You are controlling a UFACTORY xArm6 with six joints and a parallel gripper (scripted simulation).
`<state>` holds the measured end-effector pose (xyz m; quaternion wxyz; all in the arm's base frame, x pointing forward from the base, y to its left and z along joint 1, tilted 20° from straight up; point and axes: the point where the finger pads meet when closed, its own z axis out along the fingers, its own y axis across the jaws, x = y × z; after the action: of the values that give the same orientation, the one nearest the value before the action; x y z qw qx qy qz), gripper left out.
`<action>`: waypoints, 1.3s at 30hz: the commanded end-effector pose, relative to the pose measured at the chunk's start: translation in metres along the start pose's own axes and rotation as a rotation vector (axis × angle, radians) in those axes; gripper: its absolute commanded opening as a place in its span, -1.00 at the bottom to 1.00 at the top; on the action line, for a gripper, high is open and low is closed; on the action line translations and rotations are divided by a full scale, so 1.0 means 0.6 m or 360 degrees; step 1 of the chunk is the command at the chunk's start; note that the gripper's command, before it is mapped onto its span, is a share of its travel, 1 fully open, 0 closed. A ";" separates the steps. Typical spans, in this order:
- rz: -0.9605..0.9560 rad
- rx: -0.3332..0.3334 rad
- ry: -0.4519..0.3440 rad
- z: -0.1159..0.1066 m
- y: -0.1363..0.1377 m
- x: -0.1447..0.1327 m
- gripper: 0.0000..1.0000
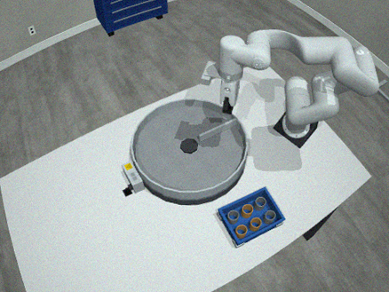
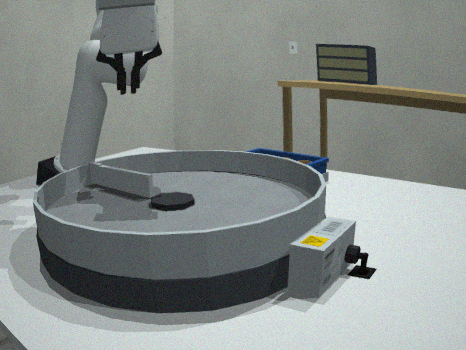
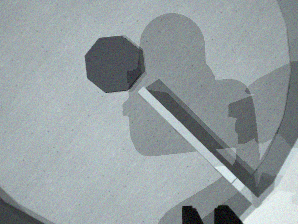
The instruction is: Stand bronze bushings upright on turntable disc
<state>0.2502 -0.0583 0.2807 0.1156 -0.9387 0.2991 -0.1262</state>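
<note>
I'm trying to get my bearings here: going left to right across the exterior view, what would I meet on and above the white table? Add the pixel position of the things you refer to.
Pincer (image 1: 227,111) (image 2: 128,91) (image 3: 204,212), nothing between its tips → dark hub (image 1: 189,146) (image 2: 172,201) (image 3: 114,64) → grey box with yellow label (image 1: 134,179) (image 2: 306,267) → small black crank (image 1: 128,191) (image 2: 364,265)

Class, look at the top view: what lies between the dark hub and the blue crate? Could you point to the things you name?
Between hub (image 1: 189,146) (image 2: 172,201) and crate (image 1: 223,223) (image 2: 288,153) lie bare disc, then the turntable's raised rim (image 1: 198,195) (image 2: 165,231); the top view shows this.
</note>
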 end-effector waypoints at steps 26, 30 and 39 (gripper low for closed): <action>-0.0001 0.0001 0.0005 -0.002 -0.001 0.001 -0.66; -0.0001 0.0001 0.0005 -0.002 -0.001 0.001 -0.66; -0.0001 0.0001 0.0005 -0.002 -0.001 0.001 -0.66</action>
<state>0.2502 -0.0583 0.2807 0.1156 -0.9387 0.2991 -0.1262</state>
